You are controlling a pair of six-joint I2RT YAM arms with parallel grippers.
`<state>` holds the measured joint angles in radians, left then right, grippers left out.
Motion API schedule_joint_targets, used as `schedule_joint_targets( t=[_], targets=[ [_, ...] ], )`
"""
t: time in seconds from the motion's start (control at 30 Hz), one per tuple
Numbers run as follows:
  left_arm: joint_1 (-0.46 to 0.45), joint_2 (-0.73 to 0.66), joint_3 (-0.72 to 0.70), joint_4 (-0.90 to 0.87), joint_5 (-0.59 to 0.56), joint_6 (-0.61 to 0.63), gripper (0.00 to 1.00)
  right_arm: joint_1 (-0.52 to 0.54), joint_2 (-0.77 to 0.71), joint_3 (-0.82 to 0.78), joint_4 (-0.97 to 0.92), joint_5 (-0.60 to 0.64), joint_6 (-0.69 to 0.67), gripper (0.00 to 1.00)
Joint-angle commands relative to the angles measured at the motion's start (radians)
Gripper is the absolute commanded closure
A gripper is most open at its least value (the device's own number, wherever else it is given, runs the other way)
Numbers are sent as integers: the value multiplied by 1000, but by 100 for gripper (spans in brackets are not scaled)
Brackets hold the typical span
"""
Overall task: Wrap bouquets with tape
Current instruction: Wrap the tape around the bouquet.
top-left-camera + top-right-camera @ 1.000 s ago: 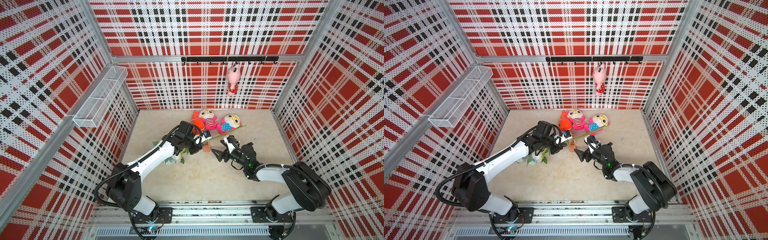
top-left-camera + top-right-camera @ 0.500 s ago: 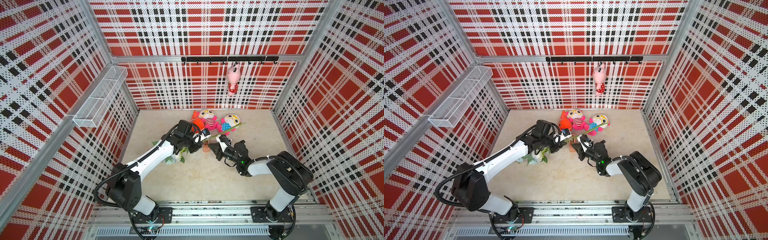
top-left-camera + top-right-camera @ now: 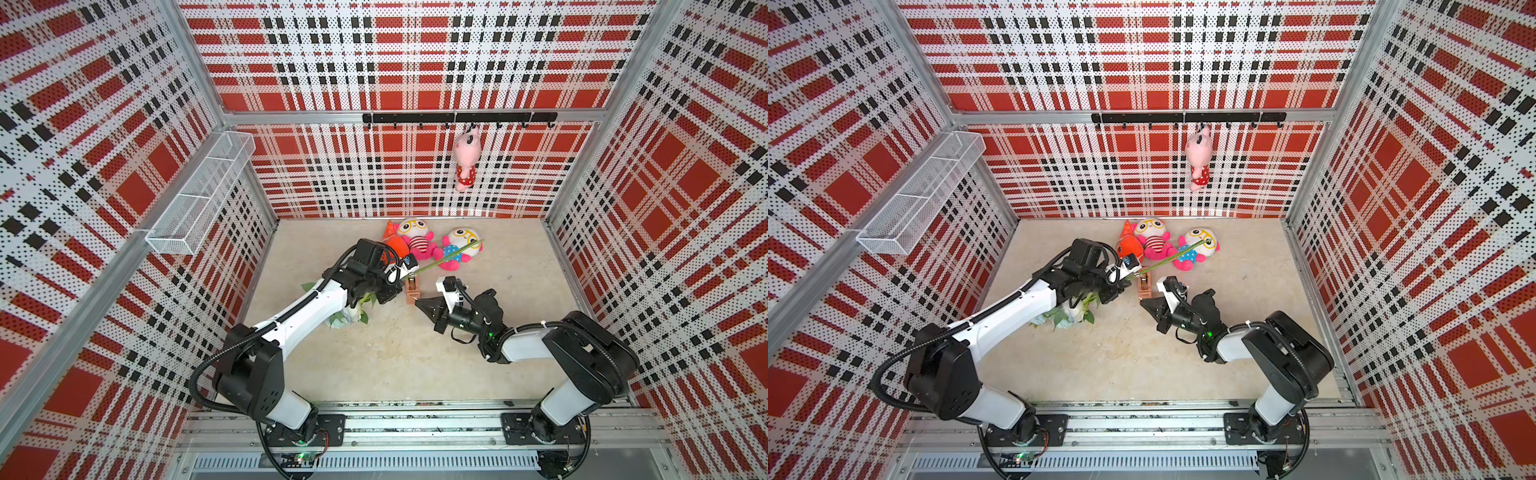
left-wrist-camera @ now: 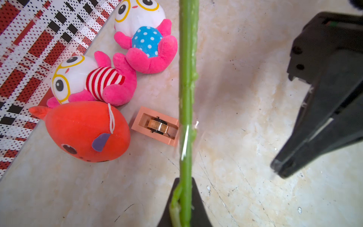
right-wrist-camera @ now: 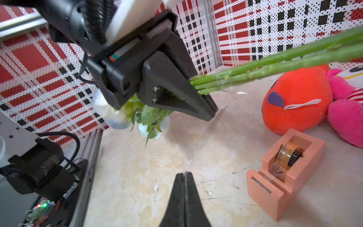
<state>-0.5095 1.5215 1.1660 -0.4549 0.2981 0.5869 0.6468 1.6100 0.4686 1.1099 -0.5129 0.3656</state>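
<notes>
Right wrist view: tape dispenser [image 5: 282,173] holds its roll; left claw [image 5: 204,102] clamps bouquet stems [image 5: 275,64]; right claw [image 5: 184,176] closed on the clear tape's loose end.

The left arm [image 3: 307,316] reaches from its near-left base diagonally toward the far middle of the scene, upper link white, wrist black. Its left gripper [image 5: 204,102] is clamped tight, jaws pressed together on the bunched stems of the bouquets [image 5: 275,62], which it holds off the floor. The right arm [image 3: 536,345] is folded at the near right, forearm running leftward toward the middle. Its right gripper [image 5: 184,176] has its jaws pressed fully together with the clear tape's loose end between them, tips pointing left, a short way from the left gripper.
</notes>
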Motion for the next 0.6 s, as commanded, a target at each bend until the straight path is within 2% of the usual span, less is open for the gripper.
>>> schedule_joint_targets(
  t=[0.0,0.17,0.4,0.57],
  targets=[
    [-5,5,-14,44,-49,-2,100,12,-44,16,22,-38,110,100],
    [-19,28,-14,41,-85,-1,100,13,-73,67,-80,20,237,100],
    [-27,39,-26,24,-98,18,100,-14,-94,228,-443,198,363,100],
    [-26,40,-25,12,-91,29,100,-76,-69,337,-600,213,441,100]
  ],
)
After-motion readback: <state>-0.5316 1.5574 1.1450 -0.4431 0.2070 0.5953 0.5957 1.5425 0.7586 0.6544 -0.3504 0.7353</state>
